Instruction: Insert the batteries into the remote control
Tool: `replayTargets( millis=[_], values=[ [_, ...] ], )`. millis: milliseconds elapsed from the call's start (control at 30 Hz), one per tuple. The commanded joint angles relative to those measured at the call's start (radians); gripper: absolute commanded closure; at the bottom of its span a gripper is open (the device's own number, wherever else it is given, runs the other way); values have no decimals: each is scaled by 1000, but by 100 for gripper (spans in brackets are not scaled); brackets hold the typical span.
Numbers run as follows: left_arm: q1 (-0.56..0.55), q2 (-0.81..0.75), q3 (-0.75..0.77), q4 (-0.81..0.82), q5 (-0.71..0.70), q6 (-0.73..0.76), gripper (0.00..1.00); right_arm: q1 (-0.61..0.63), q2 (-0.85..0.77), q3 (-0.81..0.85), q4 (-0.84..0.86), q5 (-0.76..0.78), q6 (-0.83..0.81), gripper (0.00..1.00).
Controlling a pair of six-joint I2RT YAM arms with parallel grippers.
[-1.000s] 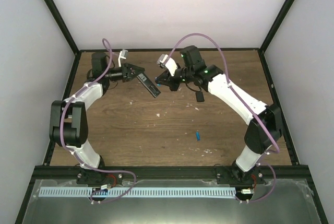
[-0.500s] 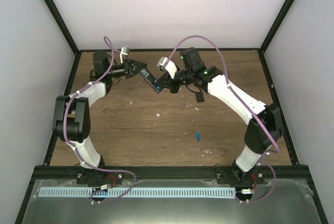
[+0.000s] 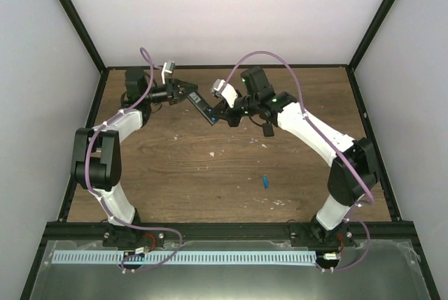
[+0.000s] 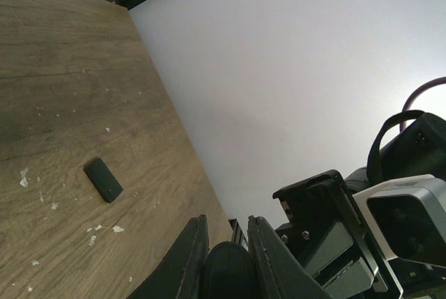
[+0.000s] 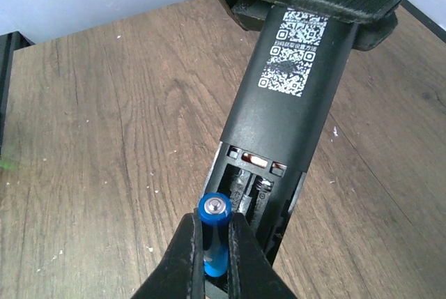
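Observation:
My left gripper point(image 3: 187, 95) is shut on one end of the slim black remote control point(image 3: 204, 110) and holds it above the table at the back. In the left wrist view its rounded end point(image 4: 226, 276) sits between the fingers point(image 4: 190, 261). In the right wrist view the remote point(image 5: 293, 97) shows its back, with a QR label and the open battery bay point(image 5: 261, 187). My right gripper point(image 5: 214, 264) is shut on a blue battery point(image 5: 215, 233), its tip right beside the bay's left edge. The second blue battery point(image 3: 266, 181) lies on the table.
The small black cover piece point(image 3: 267, 129) lies on the wood under my right arm; it also shows in the left wrist view point(image 4: 103, 179). Pale specks of debris point(image 3: 212, 153) dot the table. White walls and black frame posts close in the back and sides.
The left gripper moved the remote only slightly. The right gripper barely moved with the battery, and its tip is at the remote's open end.

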Motion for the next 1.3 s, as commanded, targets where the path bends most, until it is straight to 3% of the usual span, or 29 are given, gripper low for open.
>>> replayTargets(
  millis=[0,600,900,1267],
  values=[
    [-4,-1,17,-6,18,27,100,11,-3,-21,35,38,-15,99],
    [-5,-10,21,-29,14,46,100,65,34,-2,-13,115,-70,97],
    [-6,-19,33,-89,11,90,100,78,51,15,-40,159,-91,88],
    [-4,-21,24,-83,8,89,100,80,44,13,-23,189,-86,93]
  ],
)
